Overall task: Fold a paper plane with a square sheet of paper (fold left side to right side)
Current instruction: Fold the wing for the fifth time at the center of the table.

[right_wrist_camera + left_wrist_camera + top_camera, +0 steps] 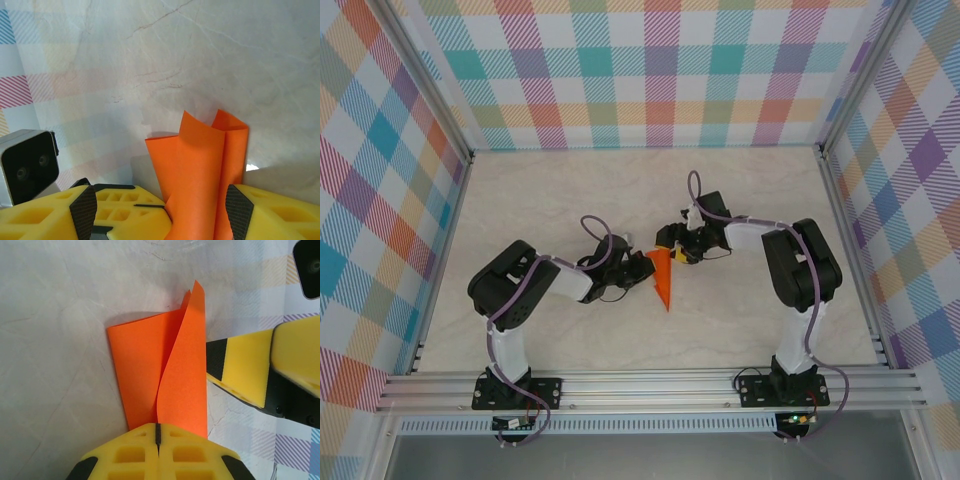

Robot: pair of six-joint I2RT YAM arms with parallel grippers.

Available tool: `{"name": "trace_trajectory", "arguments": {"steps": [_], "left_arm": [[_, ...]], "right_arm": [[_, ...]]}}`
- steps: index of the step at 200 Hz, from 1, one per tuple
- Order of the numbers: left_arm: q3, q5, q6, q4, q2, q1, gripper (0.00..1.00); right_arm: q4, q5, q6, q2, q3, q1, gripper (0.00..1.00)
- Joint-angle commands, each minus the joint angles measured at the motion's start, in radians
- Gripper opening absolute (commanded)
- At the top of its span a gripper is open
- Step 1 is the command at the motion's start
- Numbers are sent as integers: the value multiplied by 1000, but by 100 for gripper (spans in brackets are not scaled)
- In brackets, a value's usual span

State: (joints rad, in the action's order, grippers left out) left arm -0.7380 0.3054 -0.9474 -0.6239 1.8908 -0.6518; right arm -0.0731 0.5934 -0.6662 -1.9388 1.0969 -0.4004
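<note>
The left tool (pixel 157 435), clamped shut at six o'clock, pins the orange paper plane (pixel 165 375) so its fold holds. The right tool (pixel 161 210) straddles the flaps, jaws apart.

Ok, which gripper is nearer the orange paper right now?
Left. The left gripper is shut on an edge of the orange paper; the right gripper straddles it from the opposite side with open fingers, not clamping it.
</note>
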Motion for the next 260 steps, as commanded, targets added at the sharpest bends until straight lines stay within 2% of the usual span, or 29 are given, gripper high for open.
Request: {"name": "trace_trajectory", "arguments": {"steps": [1,79,168,194,232,260], "left_arm": [[-24,12,28,9,17,14,0],[-47,18,52,43,28,13,0],[-45,-17,76,85,44,14,0],[-33,-21,72,82,47,14,0],[-19,-29,65,72,56,14,0],[-9,-37,64,71,53,13,0]], "right_arm": [[-16,19,4,-23,26,-8,71],[-186,-65,45,-69,90,-23,71],[-184,-74,59,-56,80,-23,71],[-168,-73,66,9,73,-19,72],[-192,-122,88,188,16,3,72],[-213,-119,91,303,-97,-1,55]]}}
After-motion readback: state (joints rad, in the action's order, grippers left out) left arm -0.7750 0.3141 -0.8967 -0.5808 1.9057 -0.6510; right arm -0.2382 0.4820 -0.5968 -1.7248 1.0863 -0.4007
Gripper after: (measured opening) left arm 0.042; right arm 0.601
